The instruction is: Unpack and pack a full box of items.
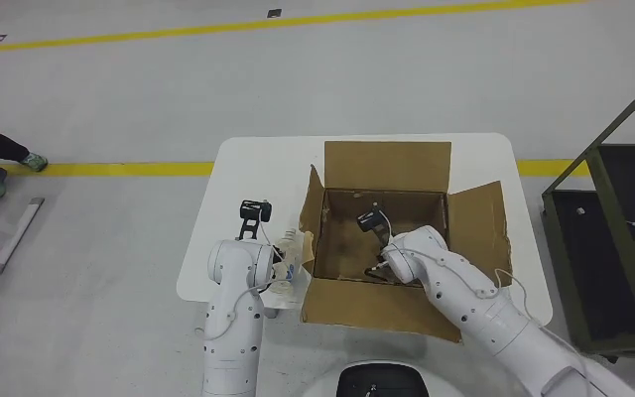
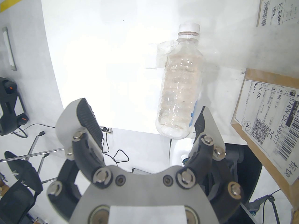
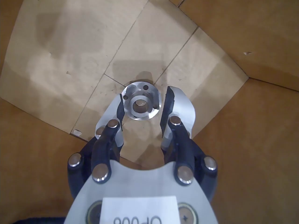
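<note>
The left gripper (image 2: 143, 115) is being held wide open above the near edge of the white table (image 1: 258, 169), gripping nothing. A clear plastic bottle with a white cap (image 2: 179, 89) is lying on the table beside the brown cardboard box (image 1: 387, 164), its base just beside one finger pad (image 2: 199, 123). The right gripper (image 3: 145, 99) is being held inside the box, whose flaps are standing open. Its fingers are being held apart on either side of a round silver metal flange with a central bore (image 3: 139, 97), which is resting on the box floor.
</note>
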